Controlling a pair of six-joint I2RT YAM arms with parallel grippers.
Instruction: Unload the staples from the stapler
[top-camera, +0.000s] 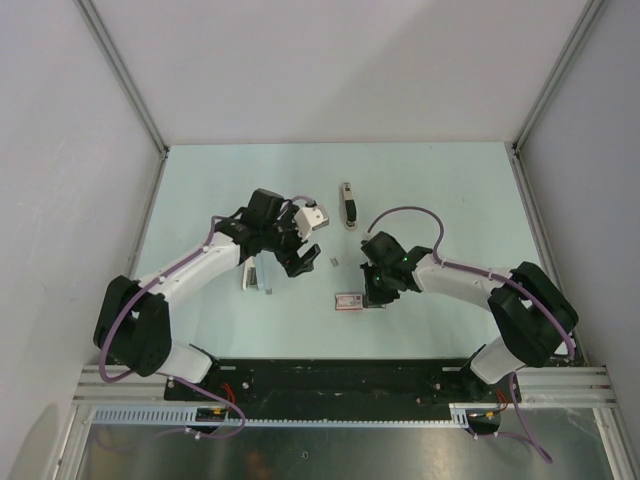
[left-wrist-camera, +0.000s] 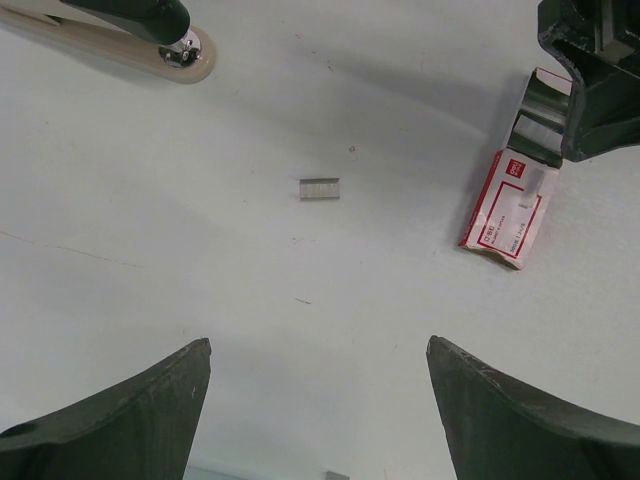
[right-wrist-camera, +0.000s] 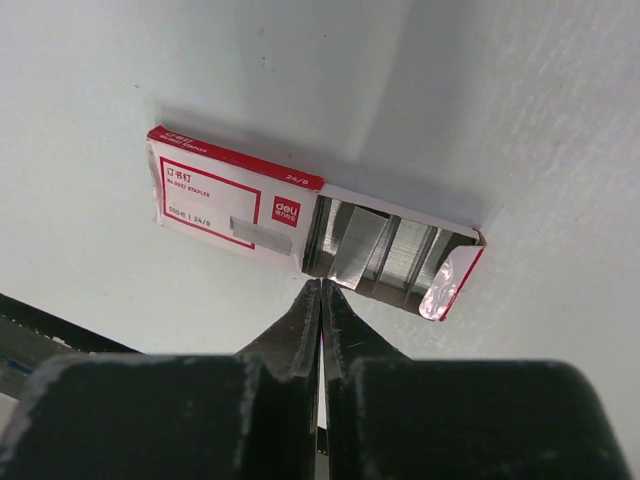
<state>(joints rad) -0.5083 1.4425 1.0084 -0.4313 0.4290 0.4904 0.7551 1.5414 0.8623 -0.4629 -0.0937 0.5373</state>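
Observation:
The stapler (top-camera: 348, 207) lies on the table beyond both arms; its end shows at the top left of the left wrist view (left-wrist-camera: 160, 20). A tiny grey strip of staples (left-wrist-camera: 319, 188) lies loose on the table, also seen from above (top-camera: 333, 261). My left gripper (left-wrist-camera: 318, 343) is open and empty, hovering short of the strip (top-camera: 298, 257). My right gripper (right-wrist-camera: 322, 285) is shut, with nothing visible between the jaws. Its tips are at the near edge of the box, by its open end.
The flat red-and-white staple box (right-wrist-camera: 230, 195) lies open, with rows of staples (right-wrist-camera: 390, 245) inside. It also shows in the top view (top-camera: 348, 299) and the left wrist view (left-wrist-camera: 508, 205). A pale flat object (top-camera: 258, 275) lies under the left arm.

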